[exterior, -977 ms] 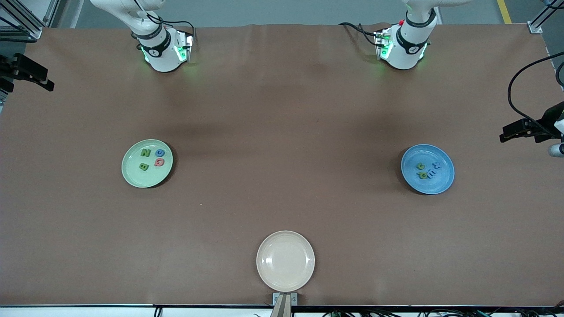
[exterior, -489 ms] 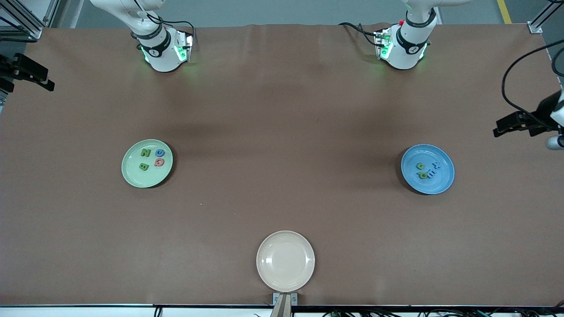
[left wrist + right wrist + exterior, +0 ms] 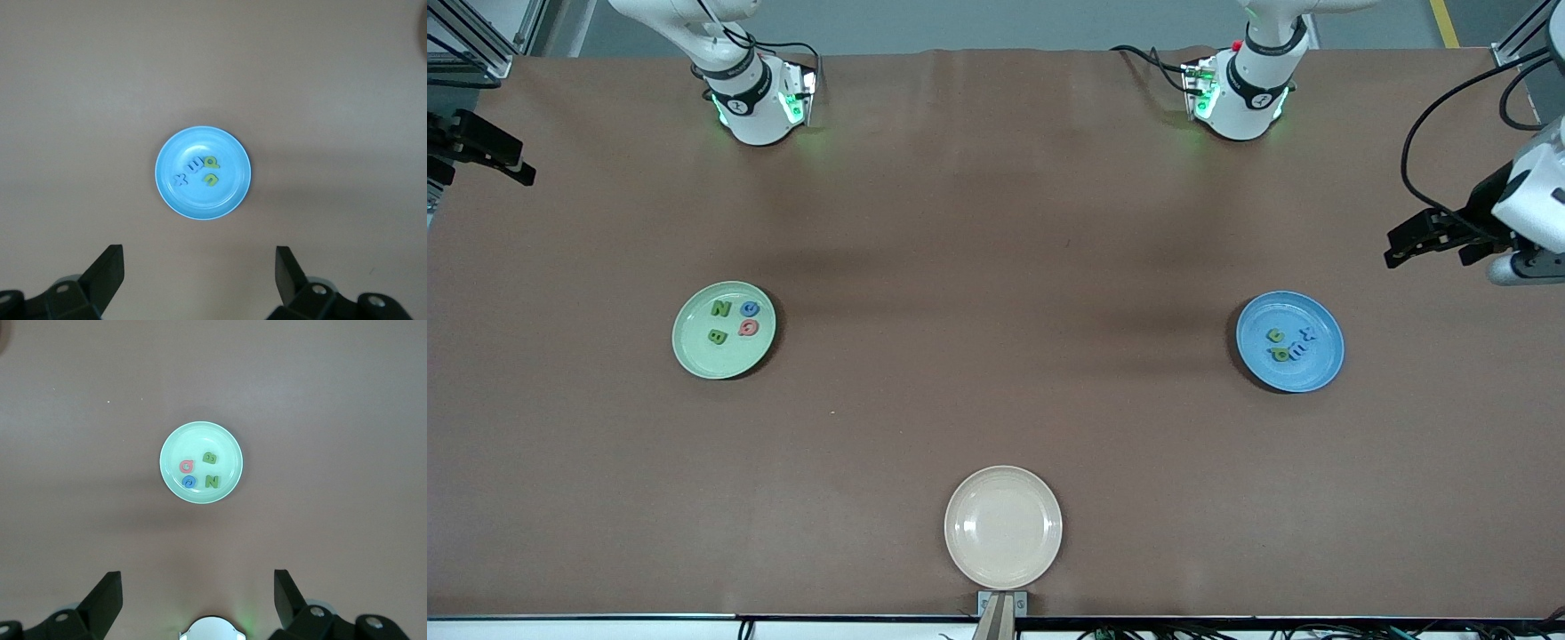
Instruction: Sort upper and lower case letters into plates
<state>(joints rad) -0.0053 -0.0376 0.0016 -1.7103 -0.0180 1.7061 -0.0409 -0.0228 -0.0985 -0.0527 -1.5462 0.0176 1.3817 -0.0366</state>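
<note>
4 letters (image 3: 734,321) in green plate (image 3: 694,351), 4 in blue plate (image 3: 1316,372).

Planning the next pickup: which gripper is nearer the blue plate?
Left. The left gripper hangs open just past the blue plate; the right gripper waits open at the right arm's end.

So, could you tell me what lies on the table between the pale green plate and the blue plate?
Nothing: in the front view only bare brown table stretches between the pale green plate and the blue plate.

green toy letters (image 3: 211,481) n and b lie in the pale green plate (image 3: 230,447).
</note>
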